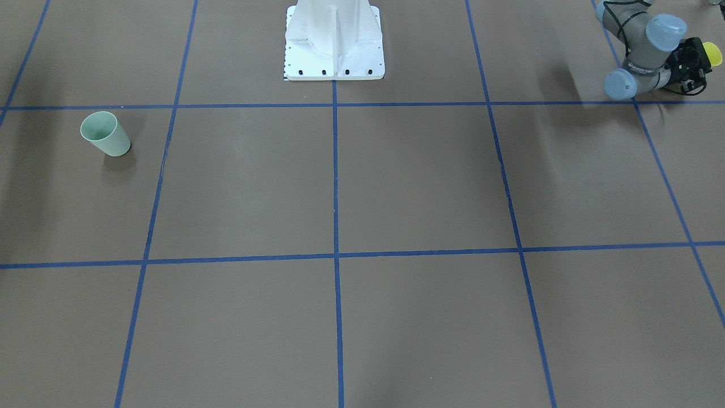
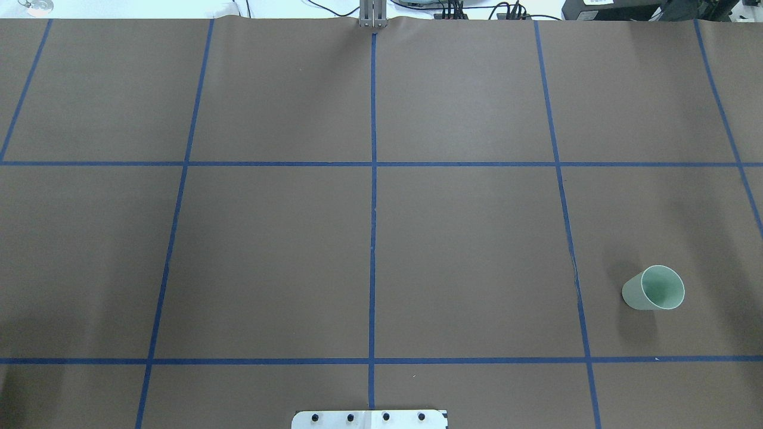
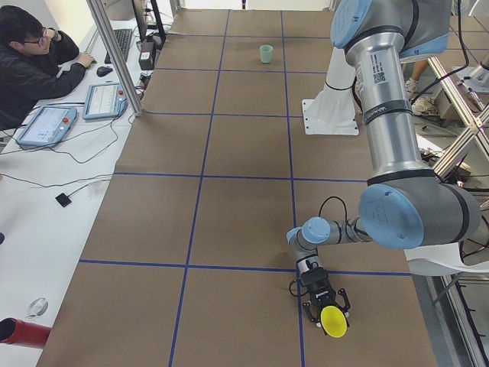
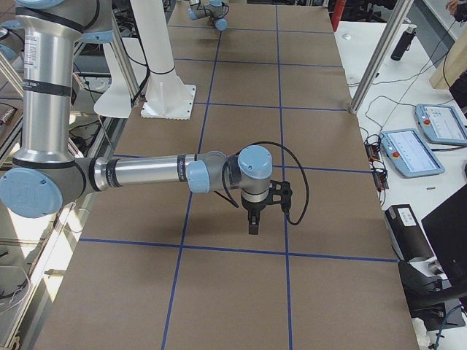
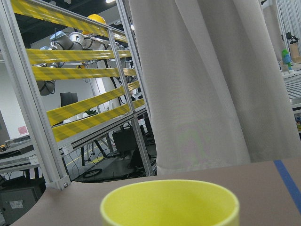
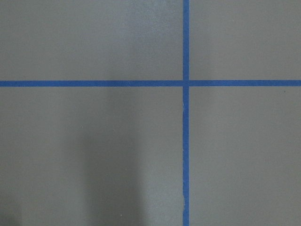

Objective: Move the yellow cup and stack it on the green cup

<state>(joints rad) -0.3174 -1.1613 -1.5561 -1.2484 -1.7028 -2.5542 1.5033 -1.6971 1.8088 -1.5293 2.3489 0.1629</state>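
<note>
The yellow cup (image 3: 333, 321) stands upright between the fingers of my left gripper (image 3: 327, 312), low over the table's left end. The gripper lies level and is shut on the cup's sides. The front-facing view shows this gripper (image 1: 695, 63) and the yellow cup (image 1: 712, 54) at the top right. The left wrist view shows only the cup's rim (image 5: 169, 200). The green cup (image 2: 654, 288) stands upright and alone on the right side, also visible in the front-facing view (image 1: 106, 134). My right gripper (image 4: 252, 221) points down over the table; it is open.
Brown table cover with a blue tape grid (image 2: 373, 179). The white robot base (image 1: 333, 39) stands at the robot's edge of the table. An operator (image 3: 30, 65) sits at a side desk with tablets. A curtain and a striped frame lie beyond the left table edge.
</note>
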